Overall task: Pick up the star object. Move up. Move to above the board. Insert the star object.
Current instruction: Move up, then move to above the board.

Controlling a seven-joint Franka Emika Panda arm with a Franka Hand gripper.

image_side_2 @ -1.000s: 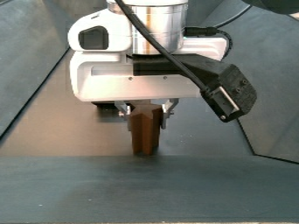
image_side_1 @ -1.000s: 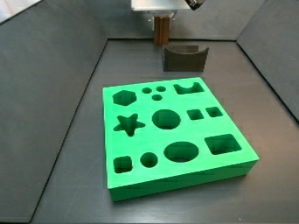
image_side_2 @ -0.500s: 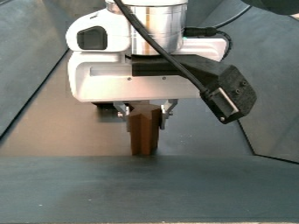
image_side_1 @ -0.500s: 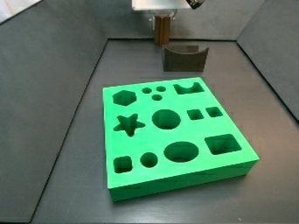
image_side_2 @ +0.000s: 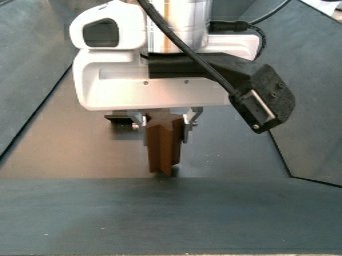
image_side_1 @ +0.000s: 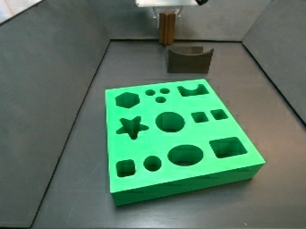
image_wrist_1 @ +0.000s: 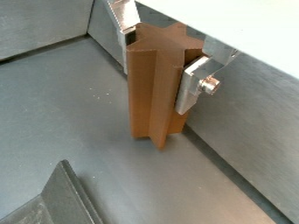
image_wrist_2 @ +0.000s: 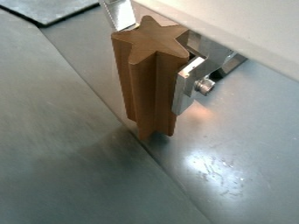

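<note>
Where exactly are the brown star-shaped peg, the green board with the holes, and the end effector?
star object (image_wrist_2: 146, 83): a wrist view, on its brown side face.
board (image_side_1: 239, 162): a side view, on bare green top near a corner.
end effector (image_wrist_1: 160, 54): a wrist view, midway between its fingertips, which flank the peg at the back of the floor.

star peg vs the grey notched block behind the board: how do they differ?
The star object is slim, tall and brown; the grey block is squat and dark.
The star object sits between the fingers of the claw, while the grey block stands free on the floor.
Both are at the far end, beyond the board.
</note>
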